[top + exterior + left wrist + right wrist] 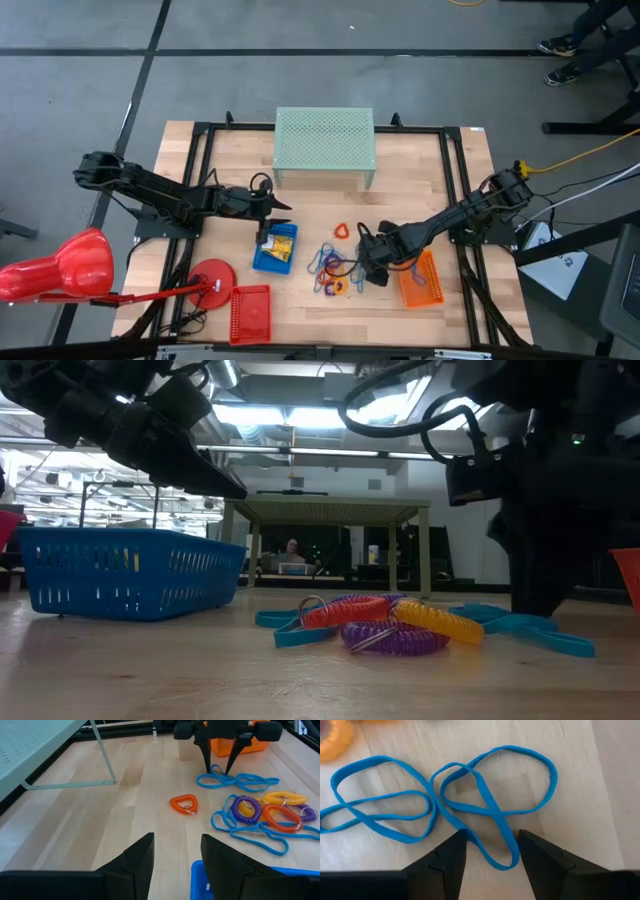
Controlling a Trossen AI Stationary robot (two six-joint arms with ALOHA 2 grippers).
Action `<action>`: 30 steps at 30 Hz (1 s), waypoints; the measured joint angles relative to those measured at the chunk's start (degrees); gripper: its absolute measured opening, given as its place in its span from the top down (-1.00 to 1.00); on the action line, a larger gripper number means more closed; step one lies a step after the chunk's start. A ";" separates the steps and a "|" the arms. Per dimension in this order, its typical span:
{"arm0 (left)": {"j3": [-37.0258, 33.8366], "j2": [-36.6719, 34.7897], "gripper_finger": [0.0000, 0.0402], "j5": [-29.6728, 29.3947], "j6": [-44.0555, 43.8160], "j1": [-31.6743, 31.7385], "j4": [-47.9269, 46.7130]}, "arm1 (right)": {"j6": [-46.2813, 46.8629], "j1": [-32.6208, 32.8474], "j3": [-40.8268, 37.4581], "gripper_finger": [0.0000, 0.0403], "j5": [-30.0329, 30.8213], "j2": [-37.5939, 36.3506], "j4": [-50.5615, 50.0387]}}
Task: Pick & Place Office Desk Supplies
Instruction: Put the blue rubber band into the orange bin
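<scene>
The right gripper is standing with its jaws spread over a tangle of blue bands lying on the table beside the orange tray. Because the loops are crossing each other, a pinch here is likely dragging two up together, or slipping off the flat rubber. Farther off, the coiled loops are lying touching more bands. The left gripper is hovering, jaws parted and empty, over the blue tray.

Probably a robotics lab, wooden table on black framing, grey floor, ceiling strip lights
</scene>
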 joint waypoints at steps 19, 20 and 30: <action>0.00 0.00 0.21 0.22 -0.09 0.00 0.00 | -3.89 0.28 -0.09 0.91 -1.06 0.09 -0.18; 0.00 0.00 0.21 0.22 -0.09 0.00 0.00 | -3.89 0.27 -0.09 0.95 -1.00 0.09 -0.23; 0.00 0.00 0.21 0.20 -0.51 0.00 0.00 | -3.88 0.20 1.47 0.99 0.27 -2.61 -1.94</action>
